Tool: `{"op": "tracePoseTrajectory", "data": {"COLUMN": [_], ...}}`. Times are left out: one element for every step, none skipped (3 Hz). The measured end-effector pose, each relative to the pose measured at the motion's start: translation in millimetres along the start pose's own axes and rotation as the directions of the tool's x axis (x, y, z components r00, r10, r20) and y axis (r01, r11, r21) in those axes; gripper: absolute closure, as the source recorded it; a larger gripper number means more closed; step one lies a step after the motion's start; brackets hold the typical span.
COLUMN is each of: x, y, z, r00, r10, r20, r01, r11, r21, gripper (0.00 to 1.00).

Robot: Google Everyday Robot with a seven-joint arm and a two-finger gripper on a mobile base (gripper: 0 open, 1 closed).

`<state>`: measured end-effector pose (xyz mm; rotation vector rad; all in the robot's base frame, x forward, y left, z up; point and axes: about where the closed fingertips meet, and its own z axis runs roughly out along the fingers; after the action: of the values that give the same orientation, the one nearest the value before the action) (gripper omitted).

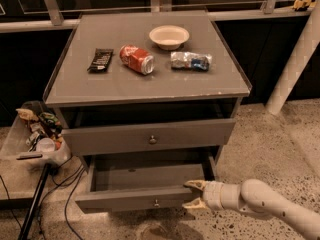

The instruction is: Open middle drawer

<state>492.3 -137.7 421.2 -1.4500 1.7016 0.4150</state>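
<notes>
At the left edge a clear bin (20,151) of clutter sits beside the cabinet (150,84), with dark cables (67,194) on the floor below it.

On the cabinet top, from left to right:
- a black packet (100,60) lying flat
- a red can (136,59) on its side
- a pale bowl (169,36), upright and further back
- a crumpled silver-and-blue wrapper (191,61)

All four lie apart from one another.

Under the top, an upper drawer (125,136) with a round knob stands slightly out, showing a dark gap above its front. Below it, in the lower middle of the frame, the middle drawer (130,200) is pulled well out. Its shallow grey tray is in view and its small knob sits at the centre of the front.

At lower right, the white arm (265,204) reaches in from the right edge. The gripper (194,195) is at the right end of the middle drawer's front. Its fingers (195,185) are spread wide, one by the front's top edge and one by its lower edge. I cannot tell whether they touch the wood.

A white post (295,64) leans at the right edge.
</notes>
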Motion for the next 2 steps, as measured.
{"op": "tracePoseTrajectory", "data": {"x": [0.1, 1.8], "y": [0.1, 2.0], "z": [0.0, -0.4], "r00": [1.000, 1.000], "r10": [0.000, 0.003], "r20": [0.000, -0.002], "r01": [0.000, -0.003], "r11": [1.0000, 1.0000], "r21": [0.000, -0.001], "gripper": [0.46, 0.69]}}
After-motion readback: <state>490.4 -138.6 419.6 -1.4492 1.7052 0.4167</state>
